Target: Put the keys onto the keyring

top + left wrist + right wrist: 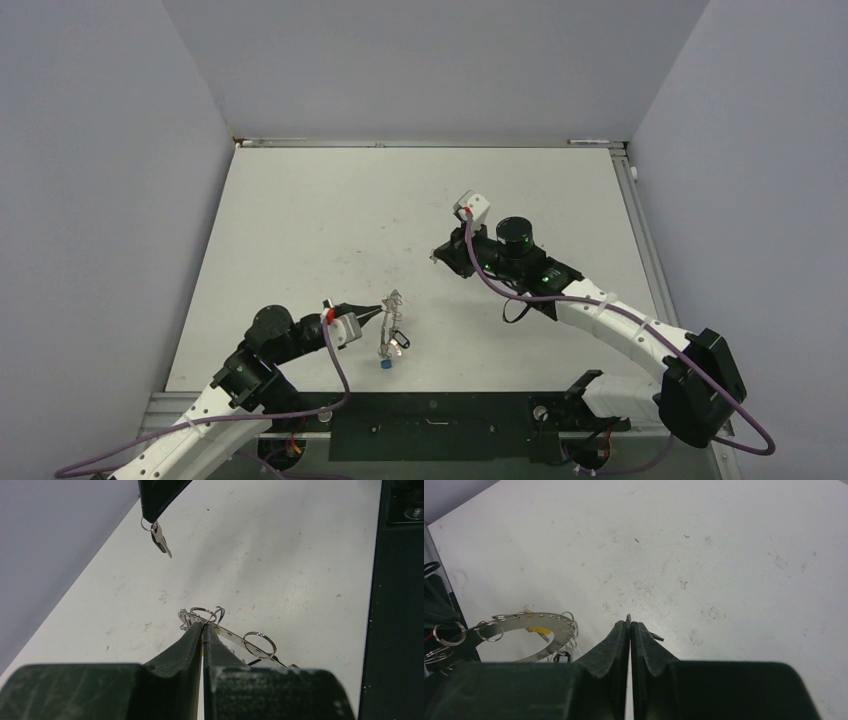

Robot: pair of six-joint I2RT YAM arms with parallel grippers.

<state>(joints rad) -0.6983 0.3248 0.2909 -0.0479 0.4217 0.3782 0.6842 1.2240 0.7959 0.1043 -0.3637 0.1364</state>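
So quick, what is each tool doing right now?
Left tool: closed, holding the keyring.
Right tool: closed, holding a key.

Open table (pixel 330 210) beyond the keyring (pixel 390 325) (walls (pixel 100 200) hem three sides).

No writing, label, brand or number can be read in any view. The plastic tags (pixel 386 364) on the keys (pixel 397 341) are too small and blurred to show lettering. The table (pixel 300 220) bears only scuffs, nothing legible.
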